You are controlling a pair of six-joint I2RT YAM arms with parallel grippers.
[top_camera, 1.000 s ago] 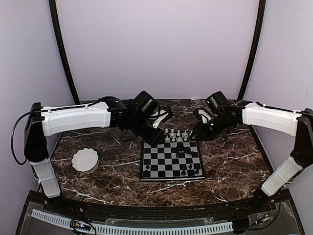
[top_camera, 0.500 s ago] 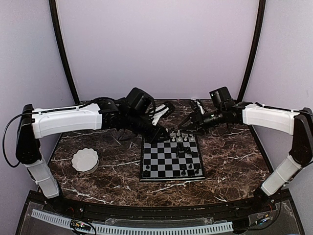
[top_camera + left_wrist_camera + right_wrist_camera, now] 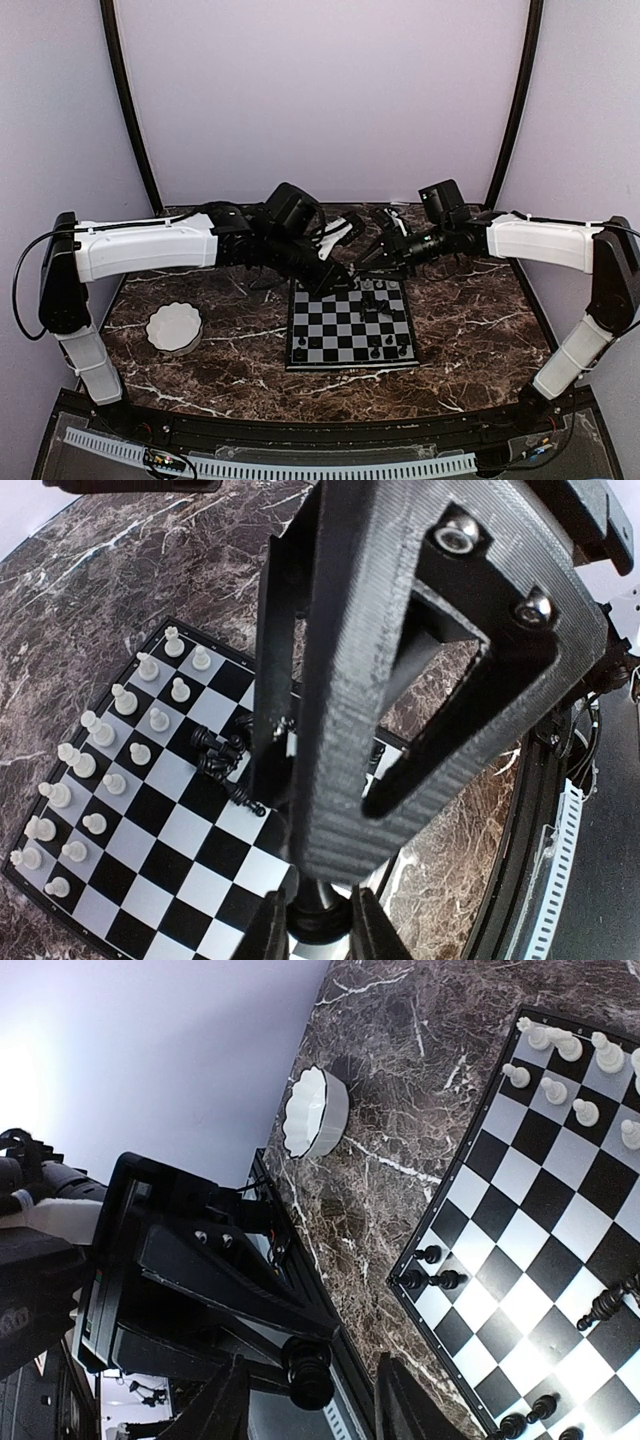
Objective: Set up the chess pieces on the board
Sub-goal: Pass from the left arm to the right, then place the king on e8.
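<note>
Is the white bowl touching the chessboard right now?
Apart. The top external view shows a stretch of marble tabletop between the bowl and the board.

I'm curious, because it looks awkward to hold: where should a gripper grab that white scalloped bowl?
Probably the rim, coming from straight above. The bowl stands upright with its top open, so one jaw can drop inside and the other outside its wall, pinching the wall rather than spanning the whole bowl.

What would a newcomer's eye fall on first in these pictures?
The two grippers meet above the far edge of the board, where the left gripper pinches a black piece between the open fingers of the right gripper. Two neat rows of white pieces stand along one edge of the board, while several black pieces crowd in a disorderly cluster near its middle.
</note>
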